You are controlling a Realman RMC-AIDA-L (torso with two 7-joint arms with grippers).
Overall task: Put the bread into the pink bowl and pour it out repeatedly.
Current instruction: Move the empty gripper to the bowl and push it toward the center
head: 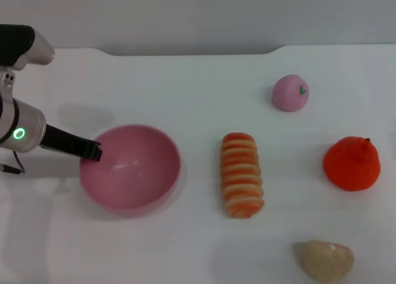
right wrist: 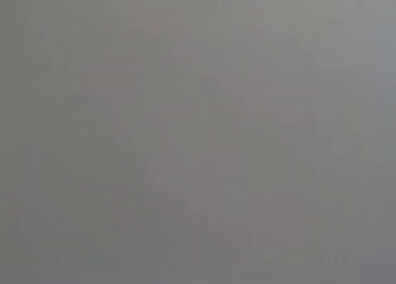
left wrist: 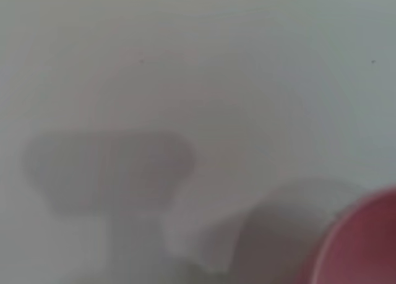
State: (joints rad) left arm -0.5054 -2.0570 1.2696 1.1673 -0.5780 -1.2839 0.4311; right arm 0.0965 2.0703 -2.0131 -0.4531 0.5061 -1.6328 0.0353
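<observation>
From the right wrist camera there is only a flat grey surface (right wrist: 198,135) filling the whole picture, edge to edge. It is even in tone, a touch lighter toward one side and a little darker toward the other, with no line, corner or object to be made out on it. What the surface is cannot be told. No fingers show anywhere here.

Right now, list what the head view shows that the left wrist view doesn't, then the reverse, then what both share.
Only the head view shows the left gripper at the pink bowl's left rim, the bread lying on the table outside the bowl, a pink ball, an orange fruit and a beige lump. Only the left wrist view shows a blurred shadow close up. Both share the bowl's rim and the white table.
</observation>
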